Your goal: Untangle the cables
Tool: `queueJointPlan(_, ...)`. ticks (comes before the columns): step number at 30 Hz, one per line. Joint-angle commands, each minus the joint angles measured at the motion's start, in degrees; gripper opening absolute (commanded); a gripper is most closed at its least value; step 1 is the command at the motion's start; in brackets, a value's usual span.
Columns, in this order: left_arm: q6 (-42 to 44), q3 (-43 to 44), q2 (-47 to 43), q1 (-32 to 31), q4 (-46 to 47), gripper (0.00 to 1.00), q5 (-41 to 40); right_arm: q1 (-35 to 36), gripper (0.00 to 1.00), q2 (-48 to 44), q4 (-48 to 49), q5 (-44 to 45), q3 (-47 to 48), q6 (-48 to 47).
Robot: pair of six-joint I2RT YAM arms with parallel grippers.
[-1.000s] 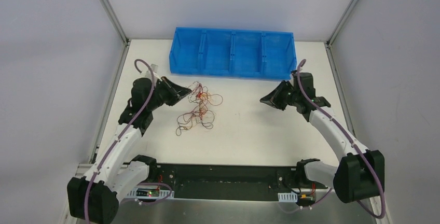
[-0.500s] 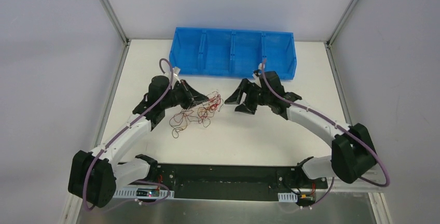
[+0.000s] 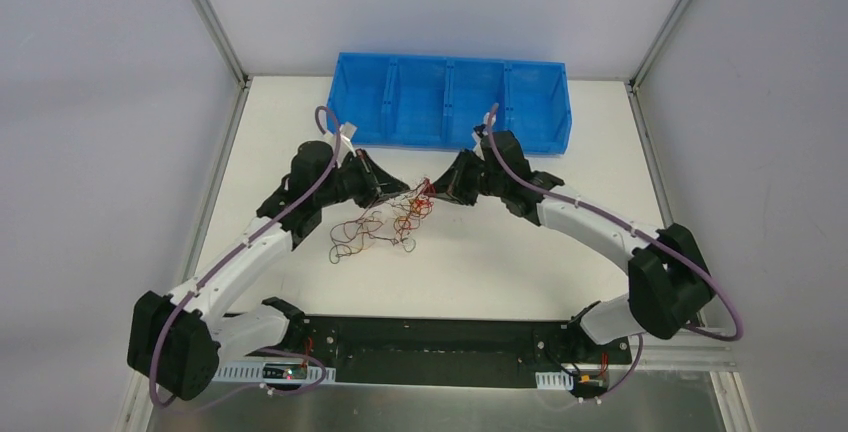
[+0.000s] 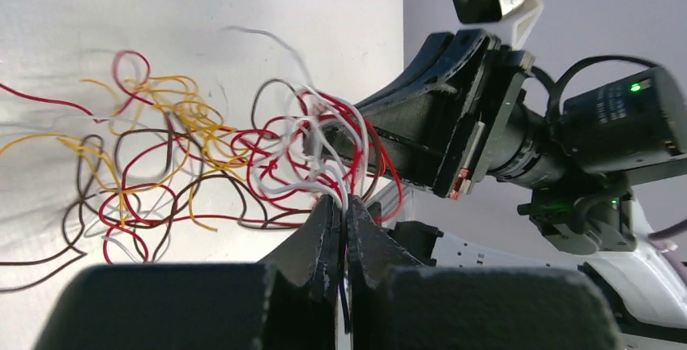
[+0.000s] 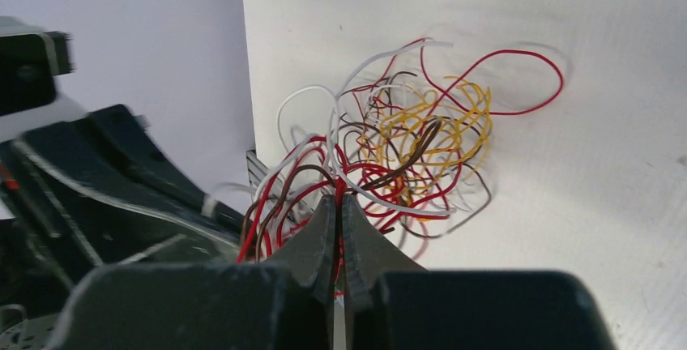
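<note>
The cables point(image 3: 385, 222) are a loose tangle of thin red, white, brown and yellow wires on the white table, below the blue bin. My left gripper point(image 3: 400, 190) is shut on a white strand at the tangle's top; the strand runs between its jaws in the left wrist view point(image 4: 343, 204). My right gripper point(image 3: 432, 190) faces it from the right, a few centimetres off, and is shut on a red strand of the same tangle point(image 5: 337, 200). The tangle also shows in the left wrist view point(image 4: 202, 164) and the right wrist view point(image 5: 397, 155), lifted at the grippers.
A blue bin point(image 3: 450, 102) with several compartments stands behind the grippers at the table's far side. Metal frame posts point(image 3: 210, 22) rise at the back corners. The black base rail point(image 3: 430, 347) runs along the near edge.
My right arm has swung left across the table to the tangle and closed on a strand. My left gripper moved right, dragging the tangle's top with it.
</note>
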Motion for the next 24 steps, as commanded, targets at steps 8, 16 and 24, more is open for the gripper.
queueJointPlan(8, 7.73, 11.01, -14.55, 13.96, -17.96, 0.0, -1.85, -20.55, 0.0, -21.36, -22.1, 13.63, -12.15, -7.88)
queueJointPlan(16, 8.24, 17.35, -17.99, 24.96, -30.57, 0.0, -10.67, -37.7, 0.0, -29.4, -33.49, 14.69, -11.11, -13.18)
queueJointPlan(24, 9.77, 21.7, -14.31, 29.68, -38.27, 0.0, -13.11, -49.54, 0.0, -29.67, -35.48, 7.14, -10.07, -16.1)
